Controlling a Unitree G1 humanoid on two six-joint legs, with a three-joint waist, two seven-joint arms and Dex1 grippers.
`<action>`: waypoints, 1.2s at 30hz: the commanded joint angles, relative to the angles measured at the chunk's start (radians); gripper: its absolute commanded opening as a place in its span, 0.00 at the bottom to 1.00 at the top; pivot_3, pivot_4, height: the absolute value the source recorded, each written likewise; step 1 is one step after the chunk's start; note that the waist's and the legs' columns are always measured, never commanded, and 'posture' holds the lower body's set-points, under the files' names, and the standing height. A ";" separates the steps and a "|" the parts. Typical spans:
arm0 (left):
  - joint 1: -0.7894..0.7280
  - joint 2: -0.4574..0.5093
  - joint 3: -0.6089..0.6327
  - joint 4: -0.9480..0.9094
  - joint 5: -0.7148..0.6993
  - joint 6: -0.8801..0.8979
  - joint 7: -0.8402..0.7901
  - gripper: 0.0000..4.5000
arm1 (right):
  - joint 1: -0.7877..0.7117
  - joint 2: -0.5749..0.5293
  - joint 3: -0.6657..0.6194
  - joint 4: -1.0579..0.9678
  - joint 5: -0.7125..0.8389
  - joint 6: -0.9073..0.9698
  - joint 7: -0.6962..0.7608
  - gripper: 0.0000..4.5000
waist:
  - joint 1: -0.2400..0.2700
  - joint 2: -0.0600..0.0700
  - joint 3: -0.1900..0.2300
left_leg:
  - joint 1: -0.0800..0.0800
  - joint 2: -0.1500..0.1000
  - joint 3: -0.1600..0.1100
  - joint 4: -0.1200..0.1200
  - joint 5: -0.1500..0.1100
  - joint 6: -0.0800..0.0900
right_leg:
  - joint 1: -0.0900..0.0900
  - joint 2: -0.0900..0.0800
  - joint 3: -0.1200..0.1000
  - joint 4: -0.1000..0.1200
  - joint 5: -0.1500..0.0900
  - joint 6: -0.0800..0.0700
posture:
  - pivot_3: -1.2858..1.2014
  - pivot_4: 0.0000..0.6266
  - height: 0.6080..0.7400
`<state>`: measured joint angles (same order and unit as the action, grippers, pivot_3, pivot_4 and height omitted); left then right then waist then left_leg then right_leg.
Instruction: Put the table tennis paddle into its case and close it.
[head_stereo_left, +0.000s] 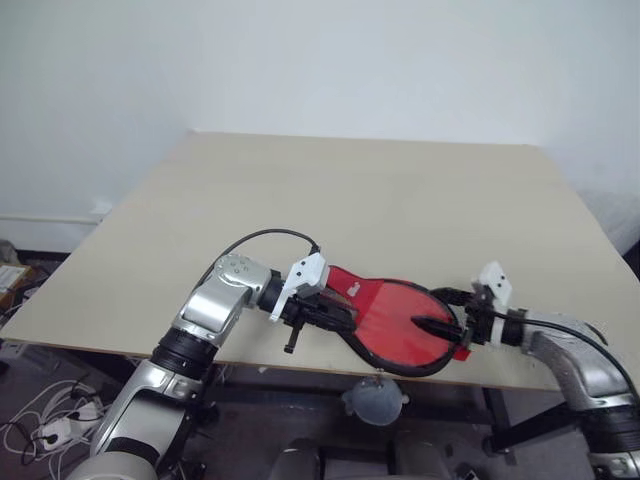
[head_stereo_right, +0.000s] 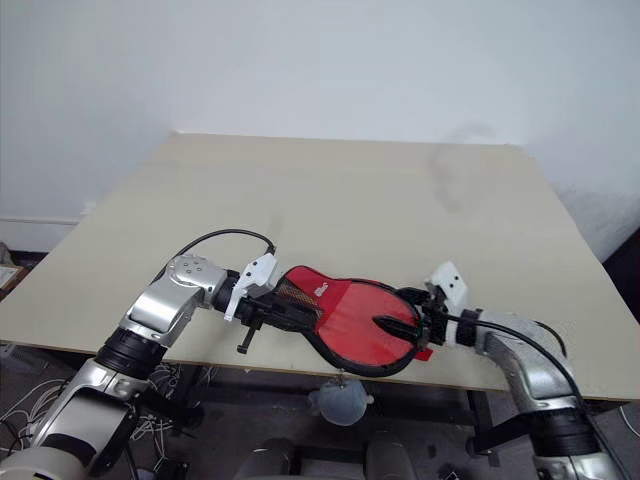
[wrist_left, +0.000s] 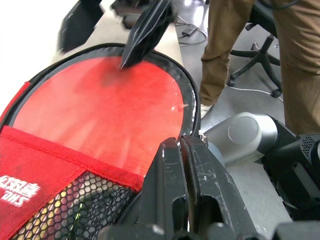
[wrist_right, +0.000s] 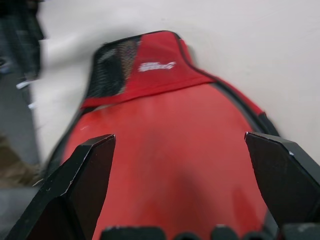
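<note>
Left gripper (head_stereo_left: 335, 318) fingers clamp the case (head_stereo_left: 395, 325) at the worktop's near edge; right gripper (head_stereo_left: 447, 318) fingers apart; the case could drop off

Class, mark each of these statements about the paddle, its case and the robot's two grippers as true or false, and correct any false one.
1. The left gripper is shut on the case at its narrow handle end. True.
2. The right gripper is clamped shut. False: its fingers stand wide apart, open over the round end of the case.
3. The table tennis paddle lies bare on the table outside the case. False: its red face shows through the case's clear side.
4. The case sits at the near edge of the table. True.
5. A person's legs show in the left wrist view. True.
</note>
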<state>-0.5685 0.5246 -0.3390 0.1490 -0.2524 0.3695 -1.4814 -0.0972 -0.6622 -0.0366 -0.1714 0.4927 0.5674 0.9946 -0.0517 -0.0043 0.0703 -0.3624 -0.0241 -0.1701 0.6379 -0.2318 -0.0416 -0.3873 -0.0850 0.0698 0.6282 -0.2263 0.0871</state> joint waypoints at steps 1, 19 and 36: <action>-0.015 0.001 0.008 0.001 -0.005 -0.018 0.001 0.00 | 0.044 -0.079 -0.073 -0.107 0.084 0.047 0.066 1.00 | 0.003 0.000 0.000 | 0.000 0.000 0.000 0.001 0.000 0.000 | 0.000 0.000 0.000 0.000 0.000 0.000 | 0.52 0.00 1.00; -0.037 -0.032 0.008 0.051 0.012 -0.047 0.019 0.00 | 0.228 -0.271 -0.104 -0.147 0.166 0.162 0.217 1.00 | 0.006 -0.002 0.001 | -0.002 0.000 0.002 0.005 0.000 0.000 | 0.001 -0.001 0.000 -0.002 -0.001 -0.002 | 0.52 0.00 1.00; -0.031 -0.042 0.010 0.057 0.012 -0.045 0.042 0.00 | 0.329 -0.280 -0.042 -0.155 0.174 0.253 0.235 1.00 | 0.005 -0.003 0.001 | -0.002 0.000 0.002 0.005 0.000 0.000 | 0.001 -0.001 0.000 -0.002 -0.001 -0.002 | 0.52 0.00 1.00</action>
<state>-0.5752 0.4833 -0.3394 0.2103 -0.2389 0.3362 -1.4432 0.2320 -0.9322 -0.0875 -0.3027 0.6661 0.8244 1.2333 -0.0462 -0.0073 0.0717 -0.3648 -0.0236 -0.1676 0.6431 -0.2322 -0.0417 -0.3866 -0.0857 0.0698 0.6260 -0.2277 0.0853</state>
